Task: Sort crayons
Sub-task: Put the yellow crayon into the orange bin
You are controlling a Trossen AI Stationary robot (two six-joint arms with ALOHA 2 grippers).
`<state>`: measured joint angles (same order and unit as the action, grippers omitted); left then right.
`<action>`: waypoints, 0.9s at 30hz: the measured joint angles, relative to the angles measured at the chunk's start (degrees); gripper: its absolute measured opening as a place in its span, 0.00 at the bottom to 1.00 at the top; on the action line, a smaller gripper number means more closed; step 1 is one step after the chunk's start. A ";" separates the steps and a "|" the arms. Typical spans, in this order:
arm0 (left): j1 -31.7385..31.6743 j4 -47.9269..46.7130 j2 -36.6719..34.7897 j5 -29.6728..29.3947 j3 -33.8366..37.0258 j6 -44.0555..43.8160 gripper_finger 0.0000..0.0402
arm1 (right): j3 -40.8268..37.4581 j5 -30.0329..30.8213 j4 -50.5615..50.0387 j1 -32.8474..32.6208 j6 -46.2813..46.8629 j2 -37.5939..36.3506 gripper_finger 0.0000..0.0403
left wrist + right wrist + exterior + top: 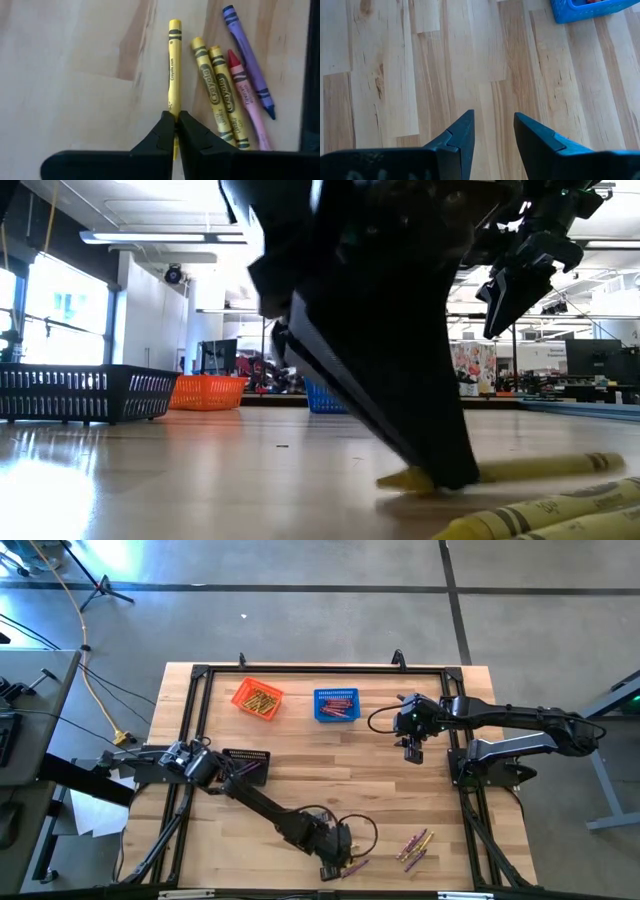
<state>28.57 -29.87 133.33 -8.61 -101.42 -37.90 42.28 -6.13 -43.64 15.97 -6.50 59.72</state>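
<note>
Near the desk's point(300, 780) front edge, left gripper point(176, 131) jaws are clamping the end of a yellow crayon point(173, 65), still lying flat, for a lift. Loose crayons point(235, 85) are lying just beside: thin paper-wrapped wax sticks. Right gripper point(493, 131) is hovering with jaws apart near the blue mesh basket point(336, 705).

The left arm reaches across the lower middle of the high view, its left gripper point(334, 868) down at the table, fingers point(161, 134) pinched together. The right arm extends in from the right edge, its right gripper point(413, 749) raised, fingers point(462, 131) apart.
</note>
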 joint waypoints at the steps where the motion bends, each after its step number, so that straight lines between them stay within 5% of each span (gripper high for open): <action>1: -0.12 -0.15 -0.38 -1.00 0.06 0.86 0.00 | 0.00 0.00 -0.01 0.00 0.00 0.00 0.31; 13: -4.62 -3.63 -6.14 -14.23 -0.12 -0.90 0.00 | 0.02 -0.02 -0.35 0.00 0.06 -0.02 0.31; 27: -20.92 -32.03 -17.11 -22.10 4.11 5.56 0.00 | 0.04 -0.01 -0.78 0.00 0.48 -0.01 0.31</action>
<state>7.65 -61.89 116.22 -30.72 -97.31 -32.34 42.33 -6.14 -44.42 15.97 -6.02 59.71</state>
